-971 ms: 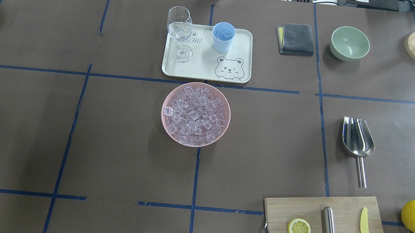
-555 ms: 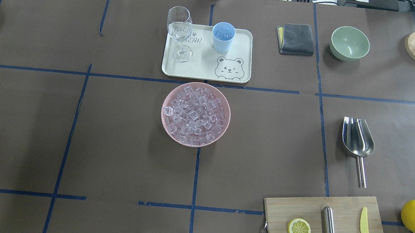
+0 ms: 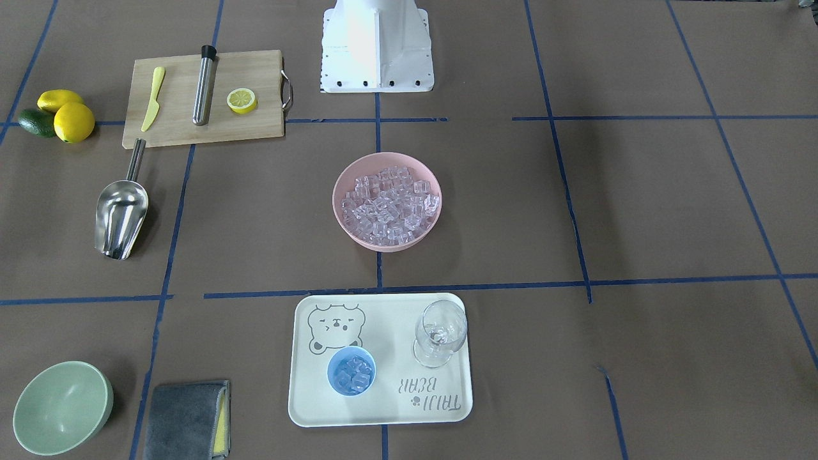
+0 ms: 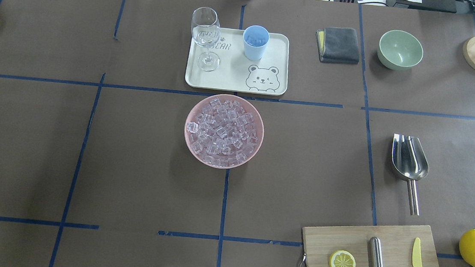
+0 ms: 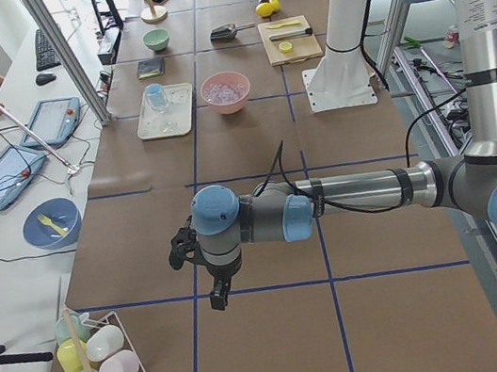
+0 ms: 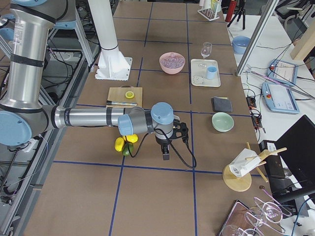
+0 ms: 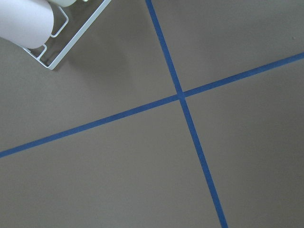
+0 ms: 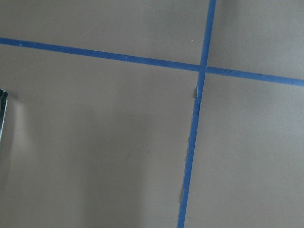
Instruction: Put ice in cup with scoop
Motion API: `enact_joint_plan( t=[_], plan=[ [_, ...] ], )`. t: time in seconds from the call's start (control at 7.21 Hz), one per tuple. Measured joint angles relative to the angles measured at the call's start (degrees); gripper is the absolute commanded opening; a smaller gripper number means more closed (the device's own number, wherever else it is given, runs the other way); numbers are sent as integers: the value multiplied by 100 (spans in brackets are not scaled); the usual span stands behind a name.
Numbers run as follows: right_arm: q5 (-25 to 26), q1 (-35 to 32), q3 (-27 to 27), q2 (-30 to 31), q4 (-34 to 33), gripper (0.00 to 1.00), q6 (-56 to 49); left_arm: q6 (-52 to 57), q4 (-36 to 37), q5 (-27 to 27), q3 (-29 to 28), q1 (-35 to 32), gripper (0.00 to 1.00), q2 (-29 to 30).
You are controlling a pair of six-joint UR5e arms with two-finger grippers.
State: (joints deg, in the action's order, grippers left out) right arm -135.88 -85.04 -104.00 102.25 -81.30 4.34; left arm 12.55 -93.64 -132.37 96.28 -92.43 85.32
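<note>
The ice [image 4: 223,131] is heaped in a pink bowl [image 4: 189,144] at the table's middle, also in the front view [image 3: 386,199]. The light-blue cup [image 4: 255,42] stands on a cream tray [image 4: 233,81] behind the bowl and holds a few cubes [image 3: 351,372]. The steel scoop [image 4: 409,161] lies flat on the right side, handle toward the robot. The left gripper [image 5: 215,297] hangs over the table's far left end. The right gripper [image 6: 166,156] hangs over the far right end. Both show only in side views, so I cannot tell whether they are open or shut.
A wine glass [image 4: 206,38] stands on the tray left of the cup. A grey cloth [image 4: 338,44] and a green bowl [image 4: 400,49] lie at the back right. A cutting board [image 4: 375,259] holds a lemon half, a steel tube and a yellow knife.
</note>
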Motion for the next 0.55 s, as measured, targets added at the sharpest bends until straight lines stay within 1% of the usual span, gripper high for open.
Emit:
enact_joint_plan(
  t=[0.14,0.28,0.42,0.55],
  plan=[
    [-204,-137,45,-10,-133,100,-13,-97,65,-21,2,-19,100,-15],
    [-301,-256,67,-13,-234,100,-37,-184,84,-30,9,-31,100,-28],
    [-336,-353,85,-11,-331,100,-58,-220,89,-33,16,-41,100,-36],
    [-352,-444,93,-71,-582,100,-76,-231,89,-34,14,-40,100,-39]
  ],
)
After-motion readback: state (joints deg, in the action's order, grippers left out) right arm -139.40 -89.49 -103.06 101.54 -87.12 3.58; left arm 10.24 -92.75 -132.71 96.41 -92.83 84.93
